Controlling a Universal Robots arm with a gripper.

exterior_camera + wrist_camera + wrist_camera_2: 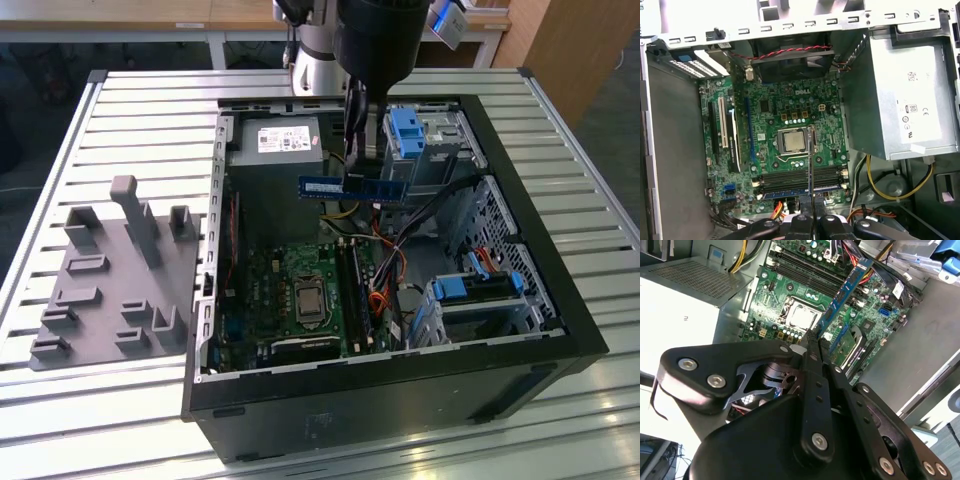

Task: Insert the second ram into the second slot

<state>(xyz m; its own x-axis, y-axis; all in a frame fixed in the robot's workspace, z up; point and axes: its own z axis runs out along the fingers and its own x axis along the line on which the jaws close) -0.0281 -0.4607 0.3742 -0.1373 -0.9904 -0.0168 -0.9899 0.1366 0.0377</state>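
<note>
I am gripping the second ram (330,187) in my closed tool (358,176), hanging above the open case (400,420). The memory slots (800,179) are lying below, and the stick's long axis is running across theirs.

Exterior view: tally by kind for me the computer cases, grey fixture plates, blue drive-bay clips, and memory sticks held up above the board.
computer case: 1
grey fixture plate: 1
blue drive-bay clips: 2
second ram: 1
Total: 5
</note>
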